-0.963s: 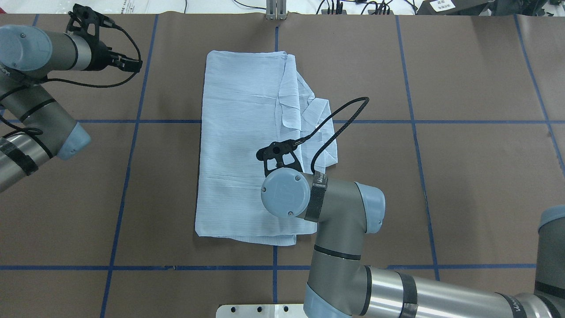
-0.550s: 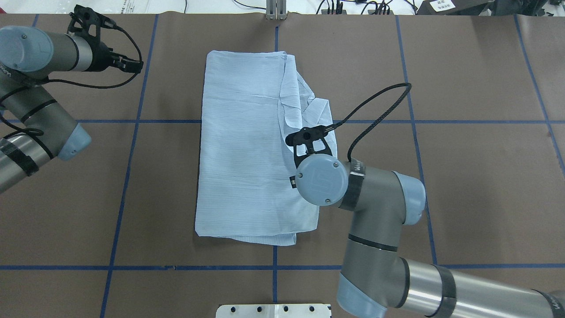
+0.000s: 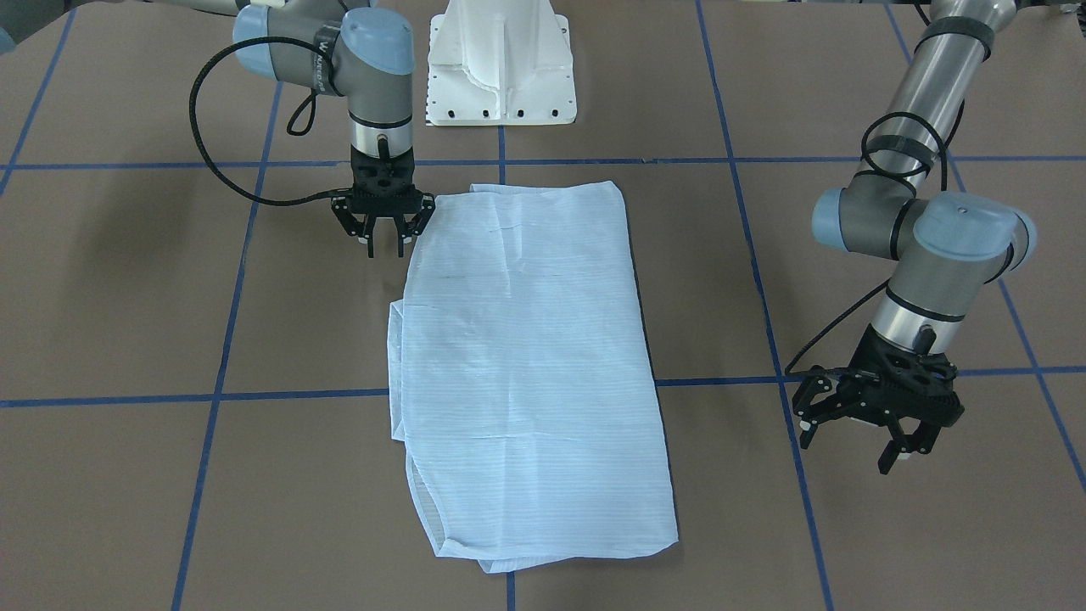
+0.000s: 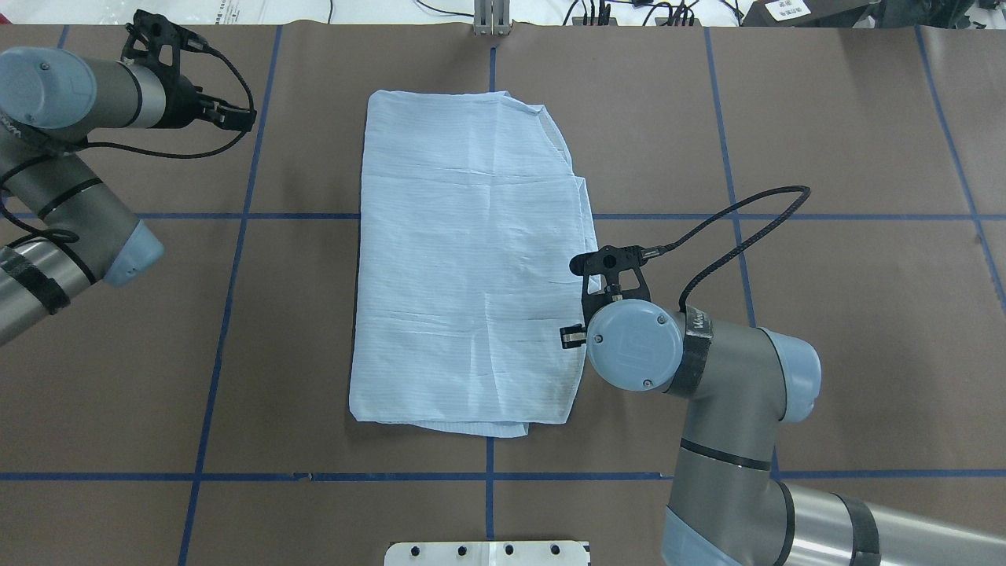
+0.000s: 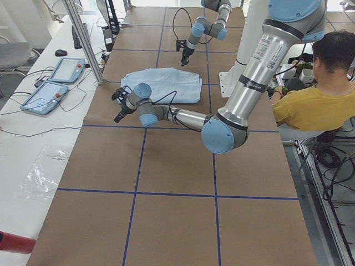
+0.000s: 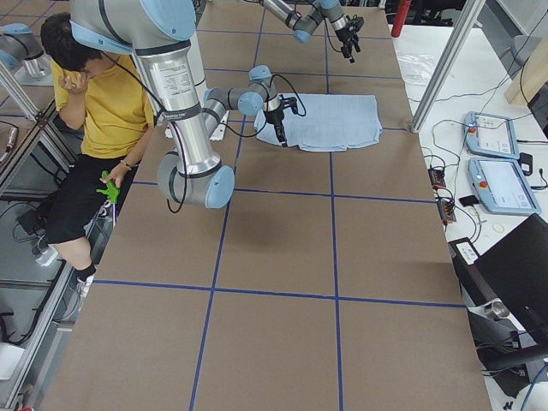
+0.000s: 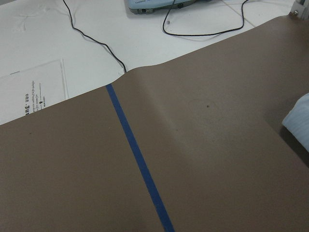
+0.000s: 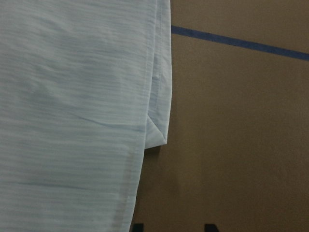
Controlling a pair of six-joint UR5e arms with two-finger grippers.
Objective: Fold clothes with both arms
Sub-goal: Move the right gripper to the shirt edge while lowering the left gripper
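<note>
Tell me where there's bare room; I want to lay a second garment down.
Bare table lies left of the shirt, between it and the left tool, and far right, beyond the right arm. Crowded: the shirt's right edge, where the right tool hovers.

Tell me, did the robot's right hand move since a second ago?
Yes. Seen from overhead, the right gripper slid toward the view's right, from above the shirt's middle to its right edge, nearer the vertical blue tape line.

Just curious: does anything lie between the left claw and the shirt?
No. Overhead, only bare brown table and one blue tape line separate left claw and shirt.
</note>
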